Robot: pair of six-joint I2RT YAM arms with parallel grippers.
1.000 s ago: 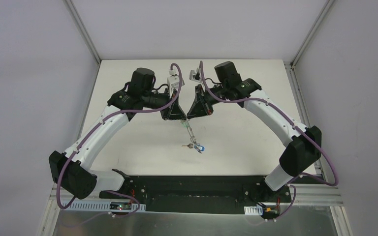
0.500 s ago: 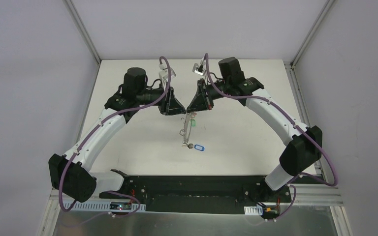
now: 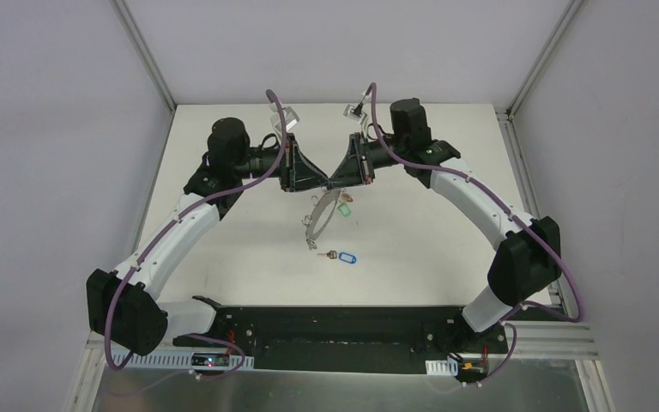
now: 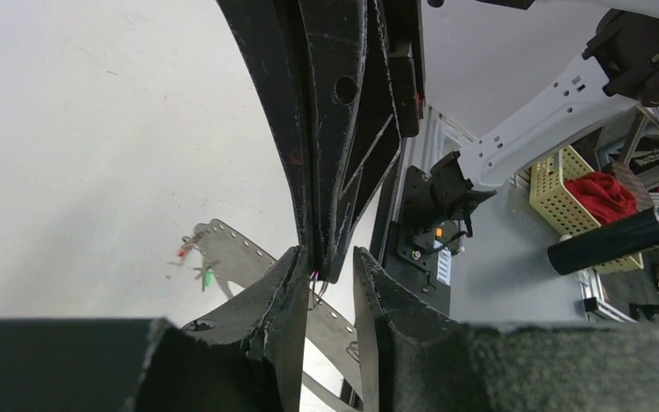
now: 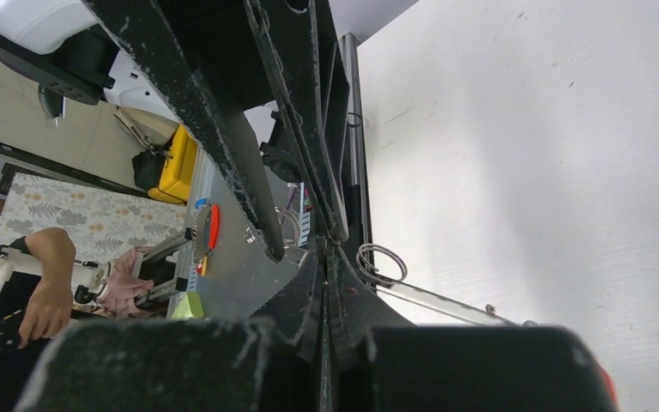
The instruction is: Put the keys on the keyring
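Note:
In the top view my two grippers meet tip to tip above the middle of the table. My right gripper (image 3: 336,180) is shut on the keyring (image 3: 317,218), a thin grey ring that hangs below it with small keys and a green tag (image 3: 346,202). In the right wrist view the shut gripper (image 5: 324,257) pinches the ring's band (image 5: 446,300) beside a small coiled ring (image 5: 382,262). My left gripper (image 3: 319,182) is open; in the left wrist view (image 4: 330,275) its fingers straddle the right gripper's tips. A key with a blue tag (image 3: 344,257) lies loose on the table.
The white table (image 3: 412,232) is bounded by a black base rail (image 3: 335,330) at the near edge and grey walls on the other sides. In the left wrist view the ring's perforated band (image 4: 232,245) shows with red and green tags (image 4: 197,257) below.
Both grippers have risen and moved toward the back, lifting the keyring, which swung left. The blue-tagged key stays on the table.

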